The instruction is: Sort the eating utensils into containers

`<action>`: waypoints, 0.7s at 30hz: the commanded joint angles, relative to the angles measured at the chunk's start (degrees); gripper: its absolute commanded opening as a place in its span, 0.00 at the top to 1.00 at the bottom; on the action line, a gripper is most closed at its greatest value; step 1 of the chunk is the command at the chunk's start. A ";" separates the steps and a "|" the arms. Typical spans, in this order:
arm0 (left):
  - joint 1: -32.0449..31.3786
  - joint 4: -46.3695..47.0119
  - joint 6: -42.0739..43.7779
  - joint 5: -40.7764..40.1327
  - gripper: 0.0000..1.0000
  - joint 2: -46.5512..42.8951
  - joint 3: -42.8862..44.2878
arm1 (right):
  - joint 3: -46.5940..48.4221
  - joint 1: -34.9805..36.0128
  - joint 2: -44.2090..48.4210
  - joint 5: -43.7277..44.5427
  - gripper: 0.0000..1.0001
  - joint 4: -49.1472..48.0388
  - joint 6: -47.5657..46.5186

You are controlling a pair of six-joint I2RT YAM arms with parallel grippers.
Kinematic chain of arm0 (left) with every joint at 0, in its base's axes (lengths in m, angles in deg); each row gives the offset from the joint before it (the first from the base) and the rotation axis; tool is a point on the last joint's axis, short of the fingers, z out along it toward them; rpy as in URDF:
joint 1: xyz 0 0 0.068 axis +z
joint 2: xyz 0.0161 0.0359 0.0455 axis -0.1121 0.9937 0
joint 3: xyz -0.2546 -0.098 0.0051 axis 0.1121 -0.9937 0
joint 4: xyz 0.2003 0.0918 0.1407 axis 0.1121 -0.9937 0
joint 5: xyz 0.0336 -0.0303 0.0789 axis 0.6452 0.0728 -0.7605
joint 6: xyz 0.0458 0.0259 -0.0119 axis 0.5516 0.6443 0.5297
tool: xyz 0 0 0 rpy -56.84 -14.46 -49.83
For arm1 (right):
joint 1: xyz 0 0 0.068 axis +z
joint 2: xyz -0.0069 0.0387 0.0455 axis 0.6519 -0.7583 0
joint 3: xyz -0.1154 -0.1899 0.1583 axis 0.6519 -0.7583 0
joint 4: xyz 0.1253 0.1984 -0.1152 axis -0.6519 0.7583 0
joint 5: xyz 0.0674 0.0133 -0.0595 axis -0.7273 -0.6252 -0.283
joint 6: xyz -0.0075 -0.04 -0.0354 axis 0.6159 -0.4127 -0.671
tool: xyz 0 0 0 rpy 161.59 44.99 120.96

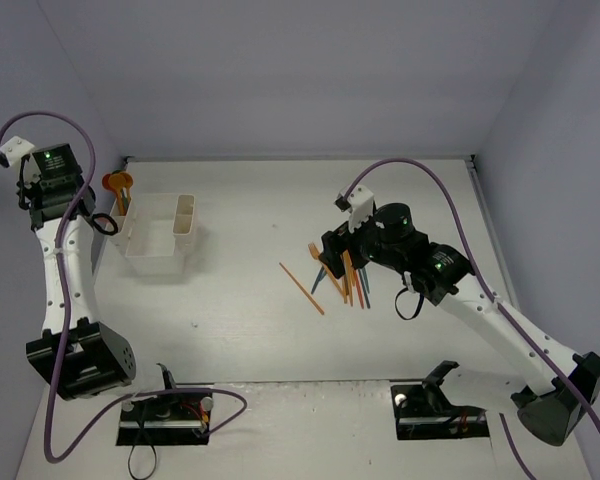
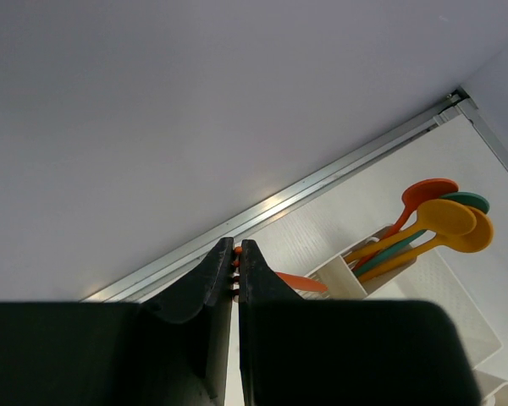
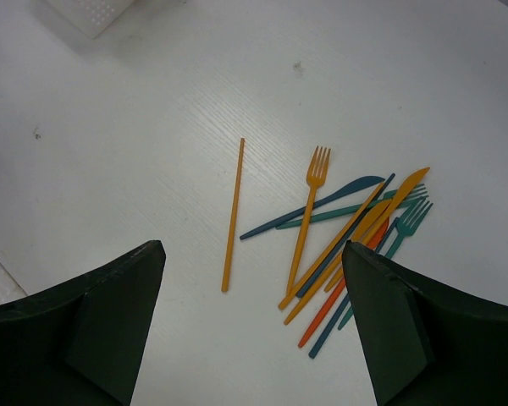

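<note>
**Utensil sort: left arm at the bins, right arm over the pile**

We find the left gripper [image 2: 237,247] beside the containers [image 1: 140,250], at the far left of the table [image 1: 230,320]. Its jaws are pressed together. In the left wrist view, slivers of orange show in the seam between them. A thin orange utensil [image 2: 300,282] runs from that seam towards the nearest bin wall. We read this as a pinch on that piece, but we cannot tell which kind of utensil it is.

Four spoons [image 2: 444,216] stand in a compartment on the side facing this gripper. Their handles are down and their bowls up, and all lean the same way. One is orange-red, two are yellow and one is teal.

The right gripper [image 3: 254,338] hangs over the right half of the table. Its jaws are spread wide, with utensil handles and the table surface showing between them.

Just ahead of it, the pile of utensils [image 3: 347,234] lies flat on the table. We make out:
- an orange fork [image 3: 307,218]
- two teal forks [image 3: 411,216]
- dark blue pieces
- several orange and yellow sticks crossing one another

One orange stick [image 3: 234,216] lies alone just beside the pile and does not touch it.

From above, the pile sits well apart from the containers.
</note>
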State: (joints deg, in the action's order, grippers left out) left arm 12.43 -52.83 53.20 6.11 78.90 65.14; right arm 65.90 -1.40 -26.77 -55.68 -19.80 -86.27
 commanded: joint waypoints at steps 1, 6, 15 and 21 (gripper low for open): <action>0.20 6.95 -0.77 1.11 1.00 0.22 -0.30 | 0.16 -0.65 0.23 2.09 0.16 -2.12 -0.30; 0.21 8.01 -1.38 1.44 1.00 0.41 -5.48 | 0.18 -0.79 -0.83 2.88 0.16 -2.11 -0.67; 0.16 12.44 -2.91 4.88 0.95 -0.09 -12.65 | 0.13 -0.88 -2.32 3.19 0.16 -2.18 -0.60; 0.11 12.77 -2.64 4.48 0.63 -2.67 -13.50 | -0.20 -0.88 -2.94 4.82 0.16 -2.18 0.76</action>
State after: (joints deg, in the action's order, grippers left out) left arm 12.43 -44.31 50.94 11.14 80.21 50.87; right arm 65.59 -1.77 -29.24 -53.16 -19.60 -86.54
